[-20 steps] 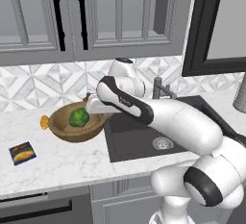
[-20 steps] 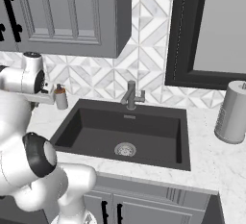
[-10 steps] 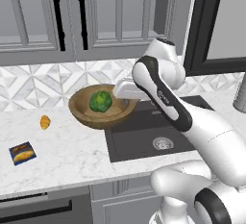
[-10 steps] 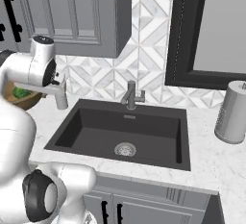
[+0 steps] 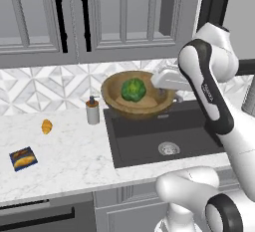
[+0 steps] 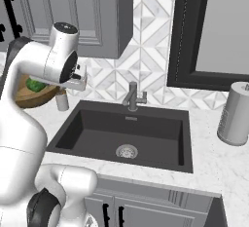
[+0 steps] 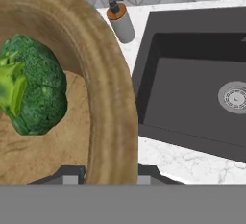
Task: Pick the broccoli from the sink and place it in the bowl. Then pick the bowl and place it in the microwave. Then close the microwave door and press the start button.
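- Hand view, nearest: the gripper [image 7: 109, 172] has its two fingers clenched on the wall of the bowl [image 7: 103, 98], one finger inside the rim and one outside.
- Just past the fingers, the broccoli [image 7: 30, 91] lies on the bowl floor. Its long axis runs across this view; the pale green stem points to the left edge and the dark head to the right, toward the rim.
- A second ago the bowl stood on the counter [image 5: 64, 156] near the croissant [image 5: 46, 126]. Now it hangs in the air, over the back left corner of the sink [image 5: 164, 136], just beside the soap bottle [image 5: 92, 110].
- I judge from this that the first step is done and the carry to the microwave has begun. The microwave is not in view; the dark frame to the right is a window frame, well apart from the bowl.
- The bowl is tilted, with its open side turned toward the left base camera, so the broccoli could roll if the tilt grows.
- Farther back are the faucet [image 6: 132, 96], the patterned wall tiles [image 6: 151, 41] and a grey canister [image 6: 235, 114] at the far right of the counter.
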